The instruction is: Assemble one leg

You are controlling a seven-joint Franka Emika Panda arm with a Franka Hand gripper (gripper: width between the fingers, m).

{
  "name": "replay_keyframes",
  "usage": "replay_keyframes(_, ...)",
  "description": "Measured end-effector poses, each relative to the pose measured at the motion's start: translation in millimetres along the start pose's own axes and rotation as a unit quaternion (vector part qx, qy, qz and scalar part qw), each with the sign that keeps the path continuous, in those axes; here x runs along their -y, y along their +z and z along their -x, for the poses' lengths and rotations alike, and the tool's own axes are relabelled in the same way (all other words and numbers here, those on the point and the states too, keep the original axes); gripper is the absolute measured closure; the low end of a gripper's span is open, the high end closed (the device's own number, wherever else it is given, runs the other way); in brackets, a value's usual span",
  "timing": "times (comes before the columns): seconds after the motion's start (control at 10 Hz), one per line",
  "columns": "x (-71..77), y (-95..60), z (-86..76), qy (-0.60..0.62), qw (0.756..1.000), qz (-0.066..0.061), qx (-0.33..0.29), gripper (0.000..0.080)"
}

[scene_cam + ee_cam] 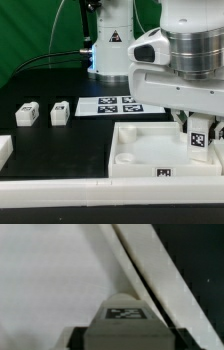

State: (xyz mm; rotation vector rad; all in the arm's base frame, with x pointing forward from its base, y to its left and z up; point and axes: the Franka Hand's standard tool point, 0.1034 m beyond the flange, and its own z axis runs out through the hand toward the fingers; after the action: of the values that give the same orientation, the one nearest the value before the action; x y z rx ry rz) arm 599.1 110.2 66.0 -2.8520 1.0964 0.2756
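My gripper (pixel 198 128) is shut on a leg (pixel 202 140), a small white block with a black-and-white tag facing the camera. It holds the leg upright over the exterior view's right end of the large white tray-like part (pixel 135 160), near a corner. In the wrist view the leg (pixel 125 314) points away between my dark fingers (pixel 80 337), above the tray's white floor (pixel 50 280) and rim (pixel 135 258). My gripper (pixel 128 339) grips its near end. Whether the leg touches the tray cannot be told. Two more legs (pixel 27 113) (pixel 59 113) lie on the black table at the exterior view's left.
The marker board (pixel 112 104) lies on the table behind the tray. Another white part (pixel 4 150) sits at the exterior view's far left edge. The arm's base (pixel 108 45) stands at the back with cables beside it. A white border (pixel 60 190) runs along the table's front.
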Motion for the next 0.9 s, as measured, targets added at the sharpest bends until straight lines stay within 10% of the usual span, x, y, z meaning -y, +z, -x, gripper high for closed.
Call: replay_keyframes(0.9,7.0,2.2,5.5,0.372,0.928,-0.015,0.020,0.0508)
